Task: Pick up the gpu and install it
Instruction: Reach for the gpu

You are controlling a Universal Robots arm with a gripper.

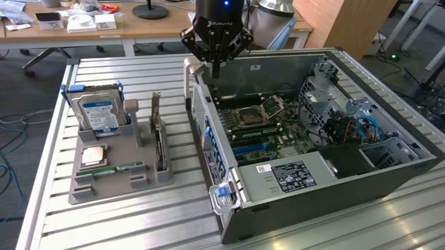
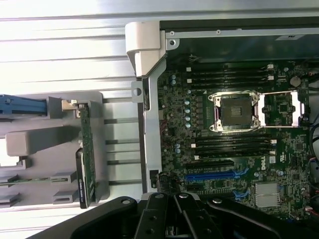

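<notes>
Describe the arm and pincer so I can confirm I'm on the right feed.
The pincer is matte black, built of angular linked bars tapering to slim tips, with white brand lettering on its body. A small blue light glows on the black wrist above it. The arm has a rounded silver-grey joint.

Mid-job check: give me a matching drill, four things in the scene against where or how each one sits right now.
Things:
1. graphics card
2. hard drive
3. gripper
4. processor socket

States:
A. shut, above the computer case wall
B. on edge in the grey holder, on its side toward the case
C. on the motherboard, frame swung open
D. upright in the grey holder, blue label showing

Pairs: 1-B, 2-D, 3-A, 4-C.
</notes>
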